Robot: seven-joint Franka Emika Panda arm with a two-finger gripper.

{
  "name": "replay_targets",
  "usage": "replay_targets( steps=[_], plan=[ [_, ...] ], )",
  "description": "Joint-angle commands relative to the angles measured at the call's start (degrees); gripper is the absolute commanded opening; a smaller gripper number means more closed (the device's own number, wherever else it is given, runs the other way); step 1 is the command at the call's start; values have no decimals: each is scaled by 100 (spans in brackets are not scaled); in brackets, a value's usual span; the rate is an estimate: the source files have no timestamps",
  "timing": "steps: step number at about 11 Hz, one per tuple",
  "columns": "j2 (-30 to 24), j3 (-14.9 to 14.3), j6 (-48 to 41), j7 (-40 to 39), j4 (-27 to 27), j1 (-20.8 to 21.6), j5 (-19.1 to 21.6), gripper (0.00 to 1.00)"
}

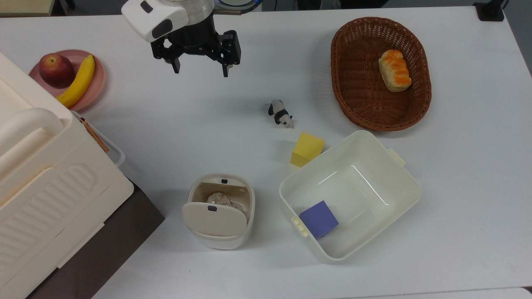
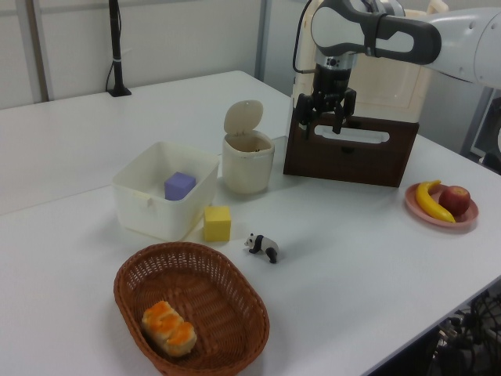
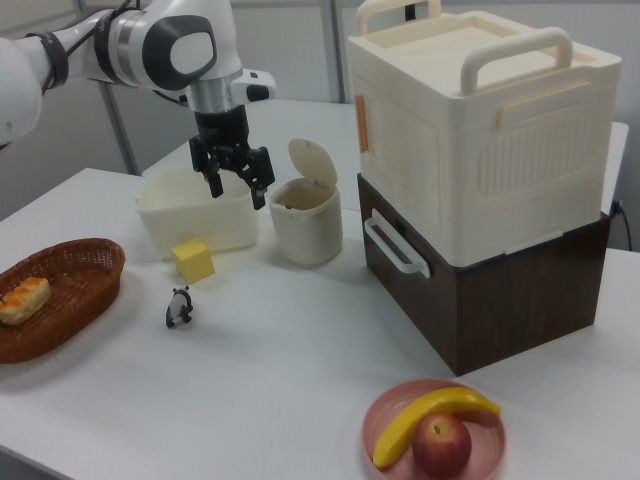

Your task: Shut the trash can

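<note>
Trash can (image 1: 219,226) cream-white, rounded, beige lid (image 1: 214,219) hinged upright.

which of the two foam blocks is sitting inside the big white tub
The purple foam cube lies inside the lidless white plastic tub. The yellow foam cube sits outside on the table, just beside the tub's rim.

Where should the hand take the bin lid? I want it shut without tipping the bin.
Judging by its pose, take the lid at its free top edge, coming from above: it stands upright on a hinge at the bin rim, so that edge swings down easiest.
</note>
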Motion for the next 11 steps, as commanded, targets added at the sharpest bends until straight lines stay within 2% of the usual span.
replay_targets(
  steps=[1,11],
  plan=[
    [-254,-43,-406,-811,-156,-38,66,100],
    [-202,-43,-233,-827,-138,-101,127,100]
  ],
)
